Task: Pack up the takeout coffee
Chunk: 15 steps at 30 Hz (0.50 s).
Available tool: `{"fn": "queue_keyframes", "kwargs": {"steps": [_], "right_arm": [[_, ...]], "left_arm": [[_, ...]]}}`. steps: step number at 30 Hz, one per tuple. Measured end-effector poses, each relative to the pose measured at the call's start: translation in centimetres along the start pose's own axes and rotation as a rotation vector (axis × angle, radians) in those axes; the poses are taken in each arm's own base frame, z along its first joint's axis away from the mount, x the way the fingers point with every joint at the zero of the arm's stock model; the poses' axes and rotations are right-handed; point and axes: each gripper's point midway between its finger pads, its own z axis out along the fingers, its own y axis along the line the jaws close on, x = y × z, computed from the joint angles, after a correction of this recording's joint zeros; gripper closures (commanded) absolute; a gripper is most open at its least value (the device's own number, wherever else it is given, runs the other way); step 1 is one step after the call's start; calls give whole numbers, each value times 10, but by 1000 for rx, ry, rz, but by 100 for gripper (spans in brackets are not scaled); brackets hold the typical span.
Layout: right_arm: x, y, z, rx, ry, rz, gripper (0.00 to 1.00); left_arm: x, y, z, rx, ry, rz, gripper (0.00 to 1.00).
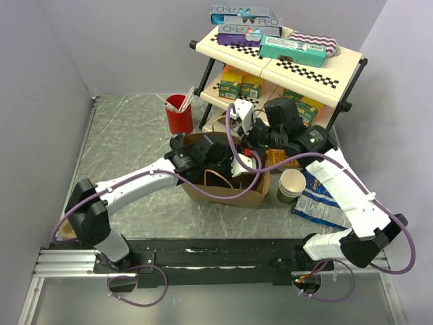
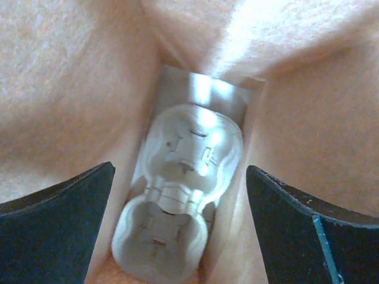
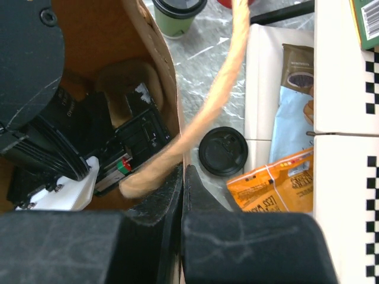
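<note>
While the right gripper [image 3: 183,180] pinches the rim of a brown paper bag [image 3: 161,77] between fully clenched jaws, the left gripper [image 2: 180,171] hangs inside that bag. Its dark fingers [image 2: 53,225] are spread wide and grasp nothing, with soft tan paper folds on every side and a white moulded plastic piece [image 2: 172,242] below.

The takeout coffee [image 3: 177,21], a green paper cup under a glossy black lid, stands outside the bag on the grey marbled table [image 3: 201,65], near a red cup [image 1: 179,115]. A second round black lid [image 3: 223,151], with raised rim and sip hole, sits just beside the bag's outer wall; whether a cup stands beneath it cannot be told from above.

The bag's twisted twine handle [image 3: 219,89] arcs across the right wrist view. On the checker-edged cream rack [image 1: 318,71], two grey-blue boxes [image 1: 245,15] show a large "R" and "O". A crinkled orange snack pouch [image 3: 278,183] lies beside that second lid, its print too small to read. A lidless stack of green cups [image 1: 291,186] stands by the bag's right corner.
</note>
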Motion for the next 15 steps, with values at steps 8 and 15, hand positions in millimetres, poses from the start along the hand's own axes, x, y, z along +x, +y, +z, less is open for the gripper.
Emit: {"fn": "queue_keyframes", "kwargs": {"steps": [8, 15], "right_arm": [[8, 3, 3, -62, 18, 51, 100], [22, -3, 11, -72, 67, 113, 100]], "left_arm": [[-8, -3, -3, 14, -38, -61, 1], [-45, 1, -16, 19, -179, -41, 1]]}}
